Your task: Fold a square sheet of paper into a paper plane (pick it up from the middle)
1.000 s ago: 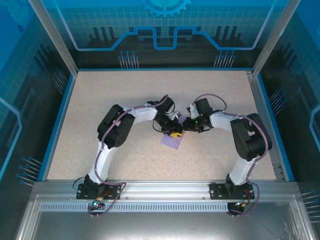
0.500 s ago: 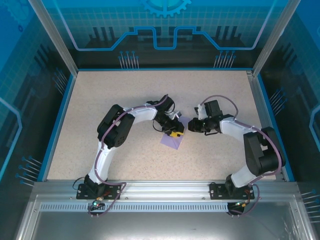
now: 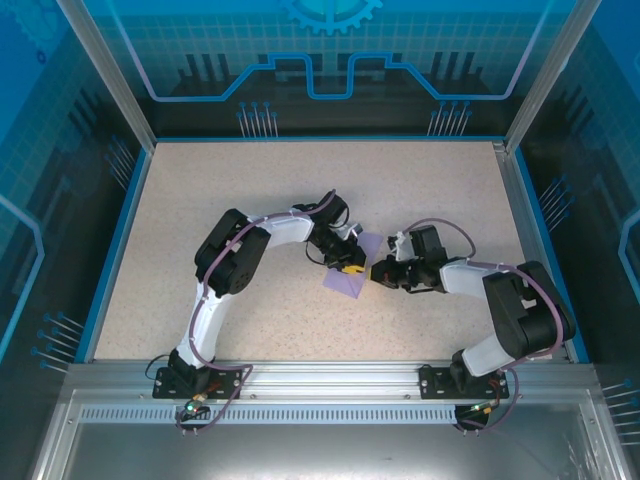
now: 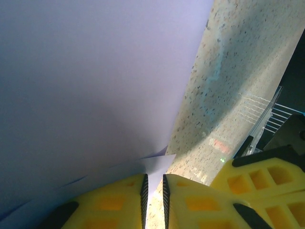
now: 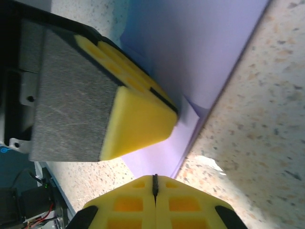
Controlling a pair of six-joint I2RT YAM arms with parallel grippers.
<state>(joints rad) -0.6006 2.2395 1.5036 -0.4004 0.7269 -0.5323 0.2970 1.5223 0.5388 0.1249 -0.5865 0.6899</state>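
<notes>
Hold the flap corner of the square sheet of paper (image 3: 345, 283), lying partly folded mid-bench (image 3: 230, 180), in the left fingers (image 4: 114, 202), slightly open. Press with the right fingers (image 5: 128, 207), shut empty at its edge; slide slowly along the fold, sparing thin paper.

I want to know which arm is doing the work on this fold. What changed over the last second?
The right pincer drew back from beside the left pincer. It then swung towards the arm bases and ended, jaws shut, at the right edge of the square sheet of paper. The left pincer stayed on the sheet, and the sheet kept its place on the table.
</notes>
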